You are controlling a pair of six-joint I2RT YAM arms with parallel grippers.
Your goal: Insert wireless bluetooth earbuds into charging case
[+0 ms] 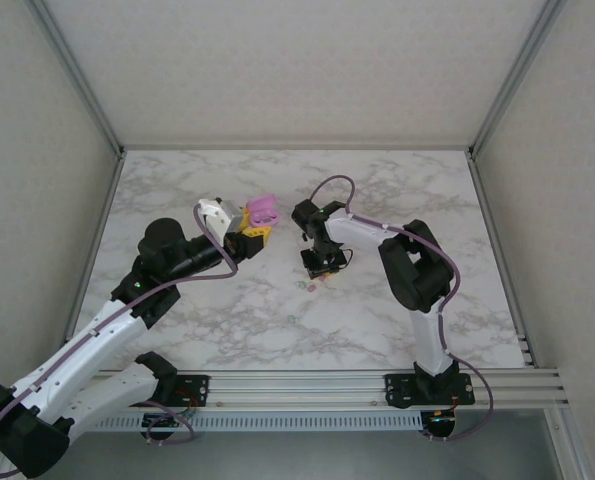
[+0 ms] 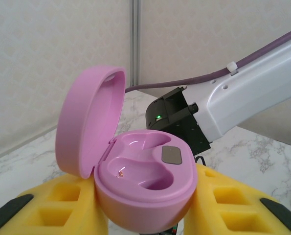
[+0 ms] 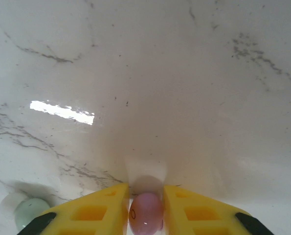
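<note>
Pink earbud (image 3: 145, 221) sits low against the marble table (image 3: 184, 73), pinched between the right gripper's (image 3: 145, 196) yellow jaws. It looks light and slick, so I'd squeeze its middle gently. Left gripper (image 2: 145, 200) clamps the open pink charging case (image 2: 145, 178) aloft.

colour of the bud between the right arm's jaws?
Pink. The earbud shows best in the right wrist view.

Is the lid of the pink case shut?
No, the pink case has its lid swung up and open, showing two empty hollows inside.
</note>
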